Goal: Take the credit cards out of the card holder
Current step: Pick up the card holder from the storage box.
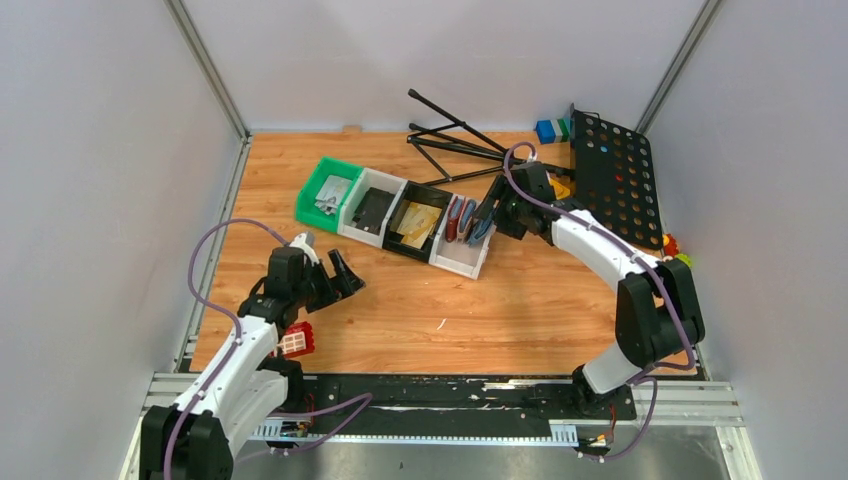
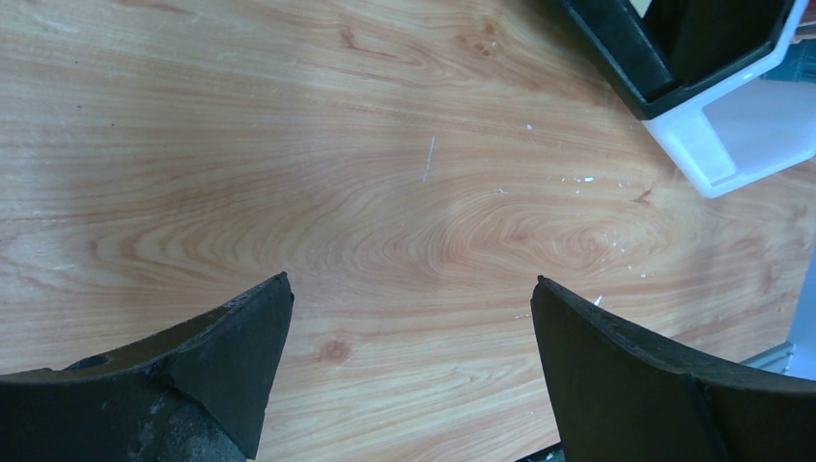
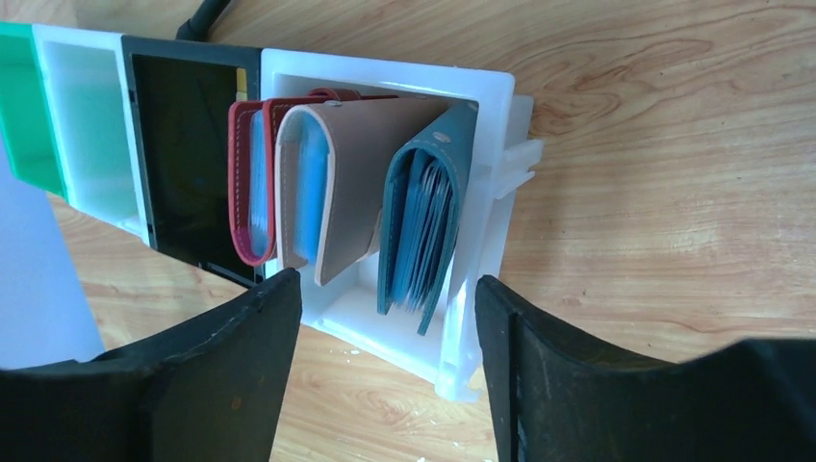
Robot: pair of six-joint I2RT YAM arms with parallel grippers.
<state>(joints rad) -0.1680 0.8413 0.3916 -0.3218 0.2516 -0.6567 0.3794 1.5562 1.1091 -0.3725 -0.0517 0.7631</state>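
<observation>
1. Nothing of the task looks done yet: the card holder (image 3: 423, 226) stands folded on edge in the white bin (image 3: 385, 72), at the right end of the row of bins (image 1: 372, 212) toward the far side of the table (image 2: 289, 144)
2. It is the rightmost of three wallets there. A tan-backed wallet (image 3: 356, 173) leans just left of it, and the dark red wallet (image 3: 245, 192) stands further left
3. Light blue slotted layers show inside the holder's fold, but the credit cards cannot be made out among them, and no card lies loose on the bare wood
4. The right gripper (image 3: 385, 284) hangs at the bin's right end, lined up with the holder. Its fingers (image 3: 241, 366) stand apart on either side of the holder's lower edge and have nothing clamped between them
5. The left gripper (image 2: 412, 284) waits over bare wood near the left side, well apart from the bins, with its fingers spread wide and holding nothing
6. What is left, as I judge it, is all of it: grip the holder, lift it clear of its neighbours, bring it to open table, spread it open, then draw each card from its slot
7. The free left arm is likely needed to steady or open the soft holder while the cards are pulled
</observation>
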